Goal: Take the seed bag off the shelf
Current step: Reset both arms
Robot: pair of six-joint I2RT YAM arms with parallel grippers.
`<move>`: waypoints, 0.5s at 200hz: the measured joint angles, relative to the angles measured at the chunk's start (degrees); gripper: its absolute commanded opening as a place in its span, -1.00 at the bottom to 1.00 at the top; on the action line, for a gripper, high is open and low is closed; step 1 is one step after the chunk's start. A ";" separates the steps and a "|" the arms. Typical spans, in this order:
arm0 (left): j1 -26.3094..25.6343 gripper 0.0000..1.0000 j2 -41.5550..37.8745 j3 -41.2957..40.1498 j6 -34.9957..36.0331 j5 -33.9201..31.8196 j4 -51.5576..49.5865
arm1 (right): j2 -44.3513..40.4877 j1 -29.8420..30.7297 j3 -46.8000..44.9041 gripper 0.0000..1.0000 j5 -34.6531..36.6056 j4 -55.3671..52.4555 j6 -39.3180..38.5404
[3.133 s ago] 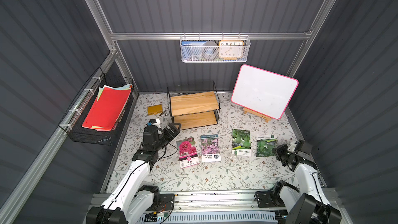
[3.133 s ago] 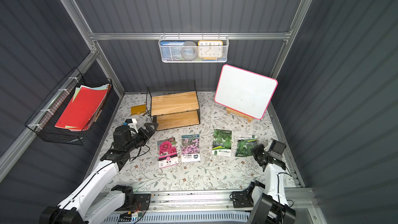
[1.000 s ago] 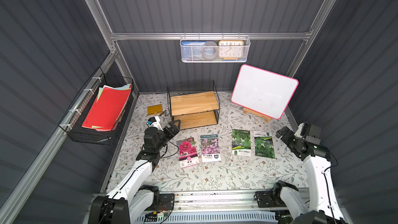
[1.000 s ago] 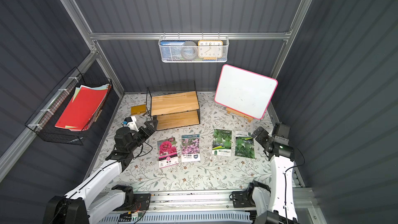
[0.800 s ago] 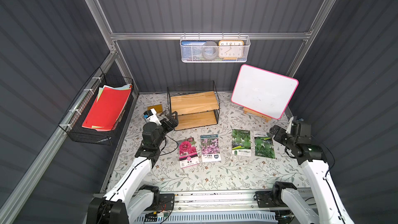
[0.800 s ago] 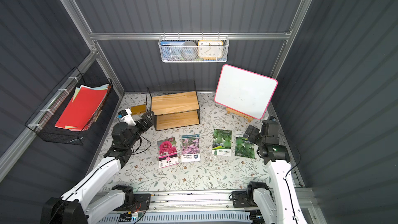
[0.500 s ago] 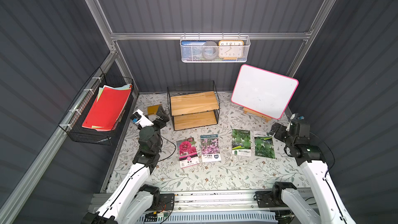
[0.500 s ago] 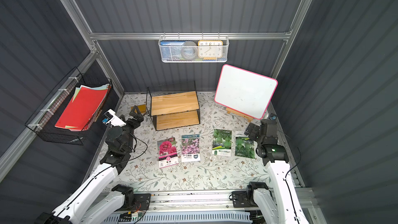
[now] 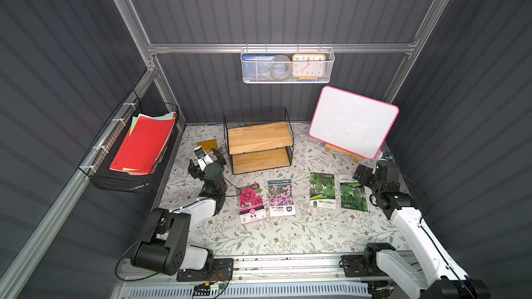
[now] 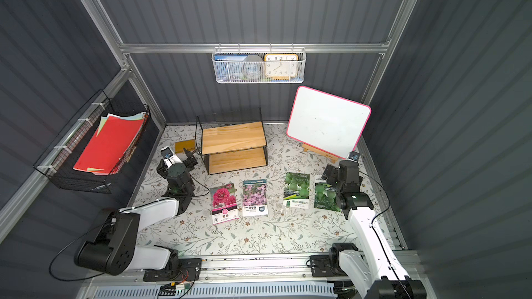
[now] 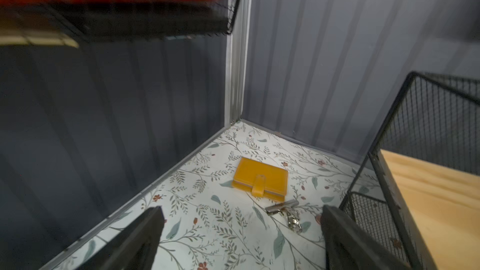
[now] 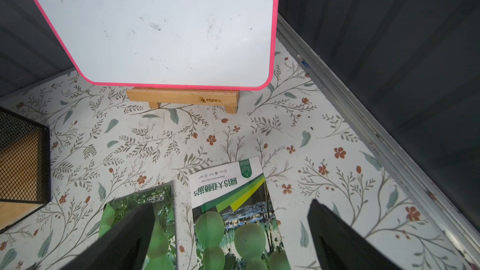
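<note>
The shelf (image 9: 259, 139) (image 10: 233, 139) stands at the back middle, both wooden boards bare. Several seed bags lie in a row on the floor in front of it: a pink one (image 9: 251, 203), a purple one (image 9: 280, 197) and two green ones (image 9: 322, 189) (image 9: 353, 195). My left gripper (image 9: 205, 160) (image 11: 241, 211) hangs open left of the shelf (image 11: 428, 177), facing the back corner. Over the far edge of the rightmost green seed bag (image 12: 228, 185) my right gripper (image 9: 371, 168) (image 12: 231, 206) is open and holds nothing.
A yellow wallet (image 11: 259, 179) and a metal clip with keys (image 11: 285, 209) lie ahead of the left gripper. A pink-edged whiteboard (image 9: 352, 122) stands on a wooden foot at the back right. A black basket of red papers (image 9: 138, 148) and a white mesh basket (image 9: 288, 66) hang on the walls.
The left gripper has swung away from the pink seed bag toward the back left corner. The right gripper has risen and turned away from the rightmost bag. The left stays open; the right has opened.
</note>
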 measured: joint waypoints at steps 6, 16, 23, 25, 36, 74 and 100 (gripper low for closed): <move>0.61 1.00 1.03 -0.57 0.02 1.03 2.12 | -0.02 0.00 -0.20 0.98 0.13 0.96 -0.26; 2.10 1.00 2.40 -1.29 -0.02 2.67 5.75 | -0.02 0.00 -0.39 0.98 0.35 2.29 -0.57; 3.50 1.00 3.48 -1.68 -0.13 4.02 8.61 | -0.02 0.00 -0.55 0.98 0.55 3.08 -0.72; 3.98 1.00 3.87 -1.77 -0.13 4.50 9.51 | -0.02 0.00 -0.61 0.98 0.57 3.26 -0.76; 6.16 1.00 5.73 -2.14 -0.28 6.38 13.64 | 0.00 0.00 -0.98 0.98 0.92 4.83 -0.94; 9.75 1.00 15.15 -2.27 0.17 13.57 25.09 | 2.05 0.00 -2.95 0.98 1.62 10.21 -1.31; 11.32 1.00 16.09 -2.10 0.00 19.45 25.11 | 5.64 0.00 -5.33 0.98 1.53 16.92 -1.33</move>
